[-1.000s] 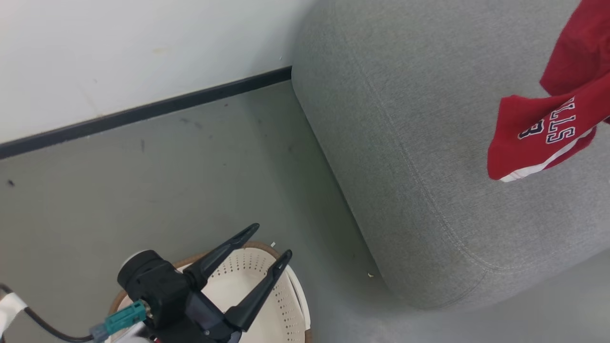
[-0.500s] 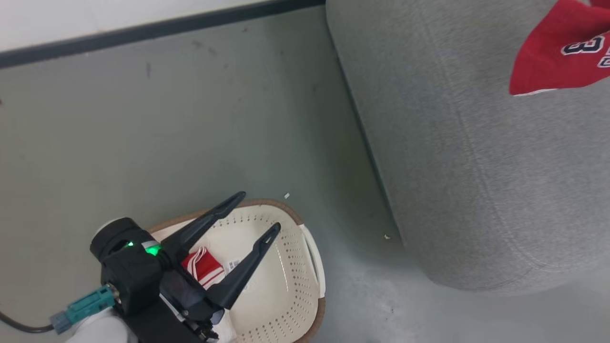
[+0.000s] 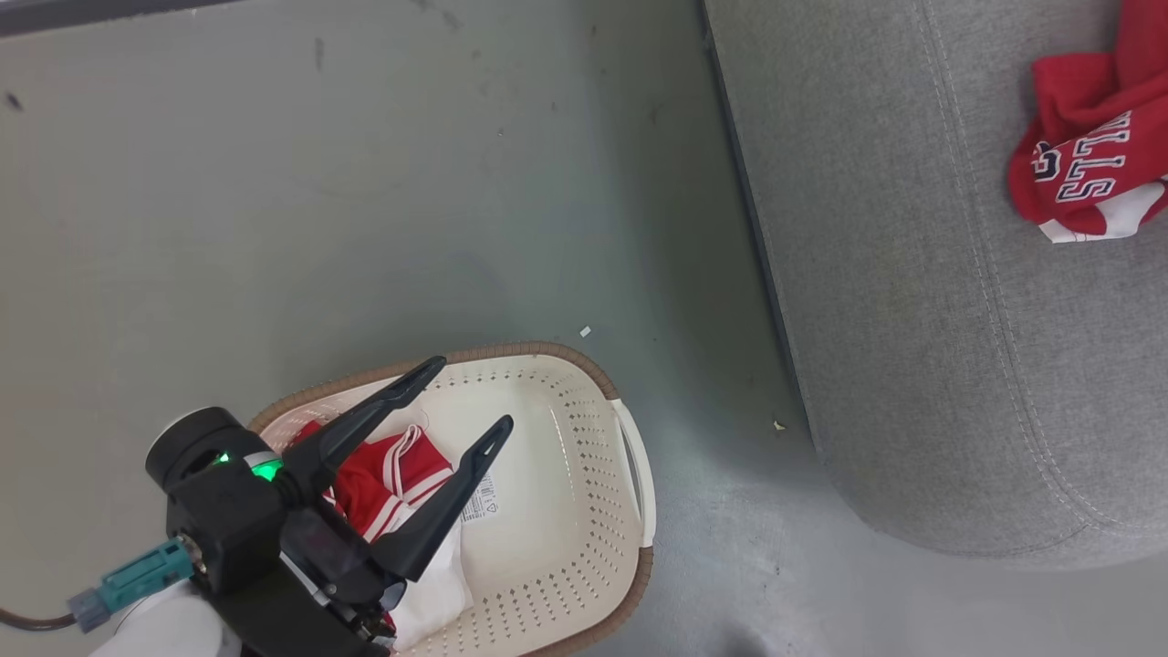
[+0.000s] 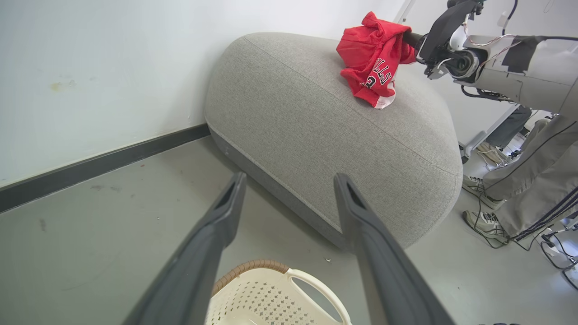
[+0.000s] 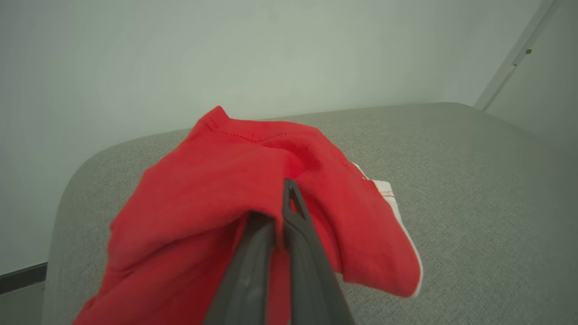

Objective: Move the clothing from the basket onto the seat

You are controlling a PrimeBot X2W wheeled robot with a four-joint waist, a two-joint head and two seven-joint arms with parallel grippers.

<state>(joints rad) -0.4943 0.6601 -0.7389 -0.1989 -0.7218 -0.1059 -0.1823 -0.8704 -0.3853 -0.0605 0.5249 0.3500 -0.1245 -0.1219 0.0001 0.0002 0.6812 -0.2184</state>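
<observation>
Dropped since a sec ago: red jersey with white block lettering (image 3: 1086,173) now lies bunched, not hanging. Lower left, left gripper (image 3: 474,392) hangs with fingers spread apart over round cream holed plastic basket (image 3: 547,351), red-and-white striped garment (image 3: 388,479) inside. Right, big grey woven sofa (image 3: 912,319) carries the jersey at upper right, right gripper (image 5: 277,216) clamped on it.

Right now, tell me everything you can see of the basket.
The basket is rounded cream plastic, pierced with small holes, with a woven-looking brown rim and a handle slot in its side. It stands upright on the grey floor, apart from the seat. A red-and-white garment lies inside, under the open left gripper.
</observation>
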